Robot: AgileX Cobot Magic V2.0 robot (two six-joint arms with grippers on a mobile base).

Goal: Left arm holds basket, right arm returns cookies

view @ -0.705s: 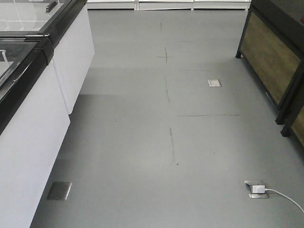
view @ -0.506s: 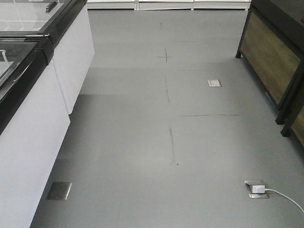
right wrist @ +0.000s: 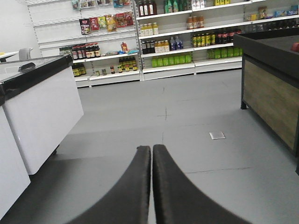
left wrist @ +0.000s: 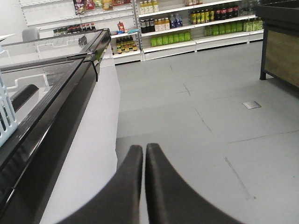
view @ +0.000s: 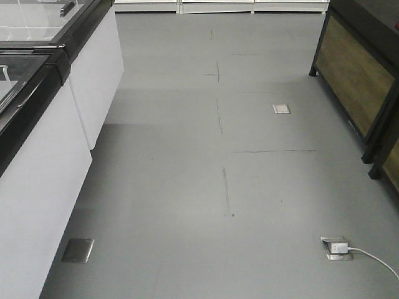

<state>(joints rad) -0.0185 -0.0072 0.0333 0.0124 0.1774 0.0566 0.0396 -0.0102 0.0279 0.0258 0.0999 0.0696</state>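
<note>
- Front view: I see mostly the grey floor (view: 187, 187) of a shop aisle. White freezer chests (view: 43, 180) with black rims stand along the left side. A wooden stand (view: 355, 75) with a black frame is at the right. Three metal floor plates are set in the floor, and the one at the bottom right holds a white plug (view: 338, 248) with a cable running off to the right edge. No arm shows in this view.
- Left wrist view: the left gripper (left wrist: 143, 148) is at the bottom of the picture. Its two dark fingers (left wrist: 126, 186) are pressed together along their whole length, with nothing between them. A small piece of the basket (left wrist: 6, 119), light blue with slotted sides, shows at the far left edge above the black rim of a freezer chest (left wrist: 56, 126). It is well apart from the fingers, and I cannot tell what it rests on. Far behind are white shelves (left wrist: 187, 28) full of bottles, and the corner of the wooden stand (left wrist: 280, 51) is at the right.
- Right wrist view: the right gripper (right wrist: 152, 148) is closed in the same way, finger against finger (right wrist: 177, 191), and it carries nothing. It points down the aisle over the grey floor. A white freezer chest (right wrist: 42, 107) is at the left, the wooden stand (right wrist: 271, 98) at the right, and shelves (right wrist: 168, 37) with bottles and packets at the back.
- From these three views I cannot tell where the cookies are.
</note>
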